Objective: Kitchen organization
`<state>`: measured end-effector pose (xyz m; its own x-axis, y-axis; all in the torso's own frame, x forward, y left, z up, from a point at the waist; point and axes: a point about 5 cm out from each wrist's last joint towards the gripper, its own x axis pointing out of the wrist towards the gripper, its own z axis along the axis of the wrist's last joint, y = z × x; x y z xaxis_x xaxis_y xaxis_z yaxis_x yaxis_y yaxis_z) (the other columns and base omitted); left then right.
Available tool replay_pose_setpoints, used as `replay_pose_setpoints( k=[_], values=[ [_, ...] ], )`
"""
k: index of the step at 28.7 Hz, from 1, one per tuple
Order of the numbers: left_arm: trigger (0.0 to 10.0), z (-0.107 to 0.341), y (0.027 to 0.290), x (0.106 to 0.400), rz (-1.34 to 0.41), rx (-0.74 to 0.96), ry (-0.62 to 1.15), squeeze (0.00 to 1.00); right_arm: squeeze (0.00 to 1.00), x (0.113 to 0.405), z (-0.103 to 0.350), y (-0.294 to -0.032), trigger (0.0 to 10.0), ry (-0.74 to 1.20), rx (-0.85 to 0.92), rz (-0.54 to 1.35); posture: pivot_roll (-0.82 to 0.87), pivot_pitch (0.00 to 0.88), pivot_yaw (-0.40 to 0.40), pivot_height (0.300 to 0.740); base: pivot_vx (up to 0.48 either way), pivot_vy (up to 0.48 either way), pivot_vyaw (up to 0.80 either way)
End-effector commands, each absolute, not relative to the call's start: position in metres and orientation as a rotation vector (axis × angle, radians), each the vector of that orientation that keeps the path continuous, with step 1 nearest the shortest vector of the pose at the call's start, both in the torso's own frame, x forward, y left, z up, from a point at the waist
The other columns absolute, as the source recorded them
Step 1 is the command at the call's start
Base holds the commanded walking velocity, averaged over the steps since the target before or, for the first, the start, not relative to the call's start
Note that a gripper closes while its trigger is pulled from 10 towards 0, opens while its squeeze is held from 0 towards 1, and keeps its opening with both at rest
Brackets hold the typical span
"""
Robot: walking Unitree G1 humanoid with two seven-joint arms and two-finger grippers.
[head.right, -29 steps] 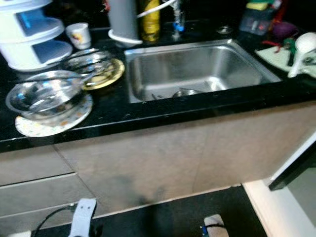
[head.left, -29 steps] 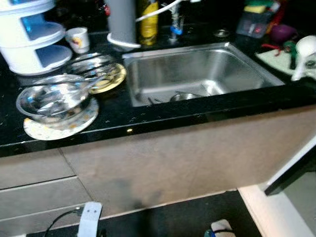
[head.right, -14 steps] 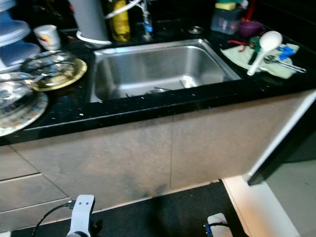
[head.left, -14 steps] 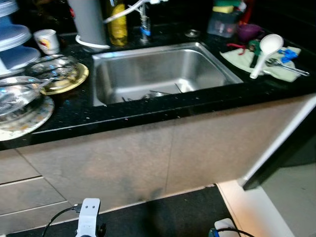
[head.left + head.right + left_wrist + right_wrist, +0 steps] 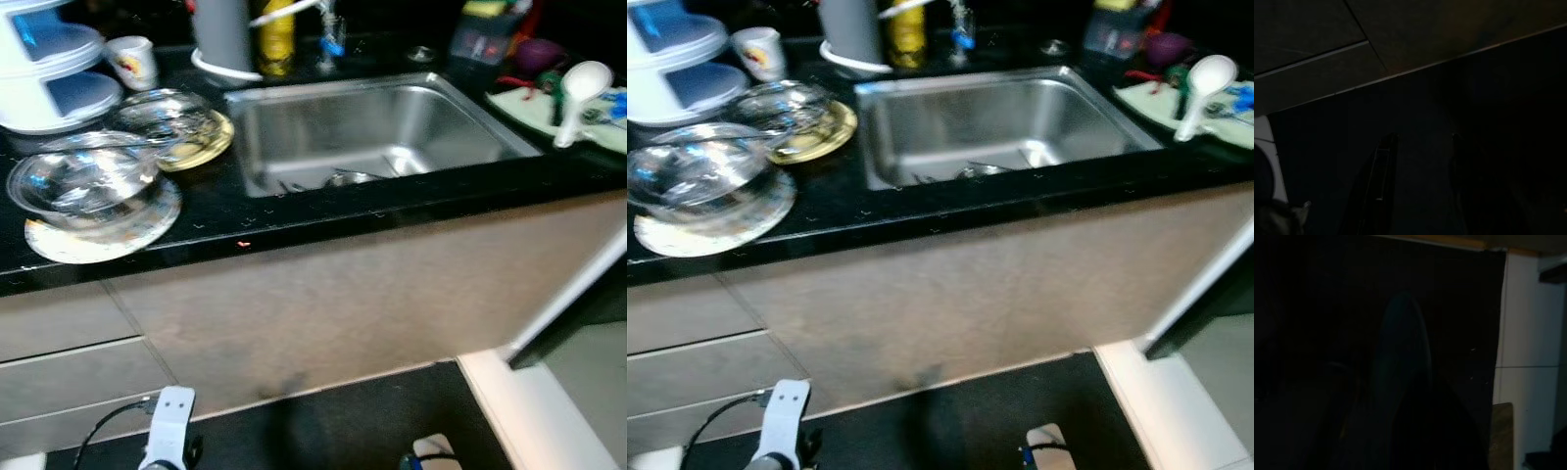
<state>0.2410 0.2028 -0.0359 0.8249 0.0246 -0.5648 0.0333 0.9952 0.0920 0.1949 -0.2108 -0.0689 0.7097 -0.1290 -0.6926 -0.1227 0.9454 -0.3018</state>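
A black countertop (image 5: 294,211) holds a steel sink (image 5: 441,113) with a few utensils (image 5: 338,179) lying at its bottom. Left of the sink, a steel bowl (image 5: 83,186) sits on a patterned plate (image 5: 98,235). Behind it a second steel bowl (image 5: 162,110) rests on a yellow plate (image 5: 211,147). A white ladle (image 5: 576,83) lies on a pale green cloth (image 5: 529,103) to the sink's right. Both arms hang low in front of the cabinet. My left gripper (image 5: 1421,139) is open over the dark floor, holding nothing. The right gripper (image 5: 1400,357) is a dark shape.
A white tiered container (image 5: 44,69), a small cup (image 5: 132,61), a grey cylinder (image 5: 223,34) and a yellow bottle (image 5: 276,29) stand along the back. Beige cabinet fronts (image 5: 323,304) rise close ahead. A white threshold (image 5: 529,411) borders the dark floor at right.
The camera has swung back to the left, so the bowls and tiered container are in fuller view again. Nothing on the counter has moved, and both arms still hang.
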Motion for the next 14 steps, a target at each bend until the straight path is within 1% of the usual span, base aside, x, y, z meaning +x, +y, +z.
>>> replay_pose_setpoints(
  k=[1, 10, 14],
  values=[
    [10.0, -0.0416, 0.1963, 0.2337, -0.061, 0.114, 0.619, 0.0, 0.0, 0.1857, -0.0726, -0.2172, 10.0, 0.814, -0.349, -0.019, -0.07, 0.176, -0.017, 0.74, 0.0, 0.0, 0.0],
    [10.0, -0.0329, 0.191, 0.2408, -0.171, 0.163, 0.56, 0.0, 0.0, 0.1847, -0.0724, -0.22, 10.0, 0.814, -0.35, -0.024, -0.07, 0.18, -0.018, 0.74, 0.0, 0.0, 0.0],
    [10.0, -0.0323, 0.192, 0.2419, -0.167, 0.16, 0.561, 0.0, 0.0, 0.1842, -0.0724, -0.2214, 10.0, 0.816, -0.351, -0.026, -0.07, 0.181, -0.016, 0.74, 0.0, 0.0, 0.0]
  ],
)
